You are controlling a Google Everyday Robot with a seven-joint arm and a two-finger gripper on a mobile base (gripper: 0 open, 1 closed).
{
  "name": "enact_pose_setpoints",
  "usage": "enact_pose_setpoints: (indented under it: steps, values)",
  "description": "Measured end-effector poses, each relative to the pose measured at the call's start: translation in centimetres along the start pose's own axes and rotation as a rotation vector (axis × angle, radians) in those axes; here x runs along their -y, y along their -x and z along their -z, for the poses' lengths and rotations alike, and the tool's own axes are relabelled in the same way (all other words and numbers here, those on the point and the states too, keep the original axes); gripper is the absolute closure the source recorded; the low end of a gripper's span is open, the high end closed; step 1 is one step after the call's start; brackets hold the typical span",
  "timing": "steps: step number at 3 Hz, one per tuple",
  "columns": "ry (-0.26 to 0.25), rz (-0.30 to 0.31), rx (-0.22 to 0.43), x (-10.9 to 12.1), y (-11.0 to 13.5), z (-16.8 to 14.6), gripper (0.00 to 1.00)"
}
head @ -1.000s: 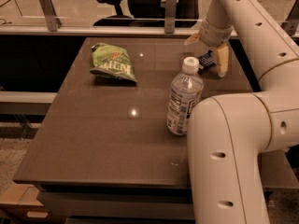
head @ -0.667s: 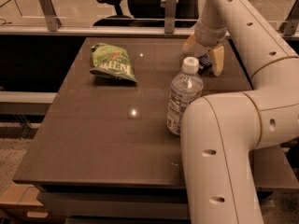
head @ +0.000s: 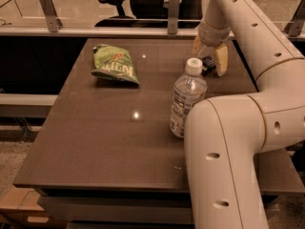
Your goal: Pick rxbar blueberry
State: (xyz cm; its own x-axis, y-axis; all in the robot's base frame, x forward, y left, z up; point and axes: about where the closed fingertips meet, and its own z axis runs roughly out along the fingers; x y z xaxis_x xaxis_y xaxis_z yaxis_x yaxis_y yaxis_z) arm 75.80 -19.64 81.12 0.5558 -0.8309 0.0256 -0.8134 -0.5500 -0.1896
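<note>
On the table (head: 95, 147), the bag (head: 114, 63) lies back-left and the bottle (head: 187, 104) stands right of centre. Behind the bottle, the gripper (head: 208, 64) has its fingers spread either side of the bar (head: 208, 60).

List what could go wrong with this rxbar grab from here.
1. The gripper is down at the rxbar blueberry, at the far right of the table. The bar is small and flat, so a shallow grip may slip on lifting.
2. The water bottle stands upright just in front of the bar, with the arm's elbow beside it. Retracting could tip it.
</note>
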Motion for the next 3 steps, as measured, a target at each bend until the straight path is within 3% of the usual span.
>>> enact_pose_setpoints:
  steps: [1, 2, 3]
  values:
    - [0.0, 0.0, 0.0, 0.05, 0.01, 0.35, 0.87]
    - [-0.001, 0.0, 0.0, 0.14, 0.04, 1.02, 1.0]
    - [-0.001, 0.0, 0.0, 0.14, 0.07, 1.19, 1.0]
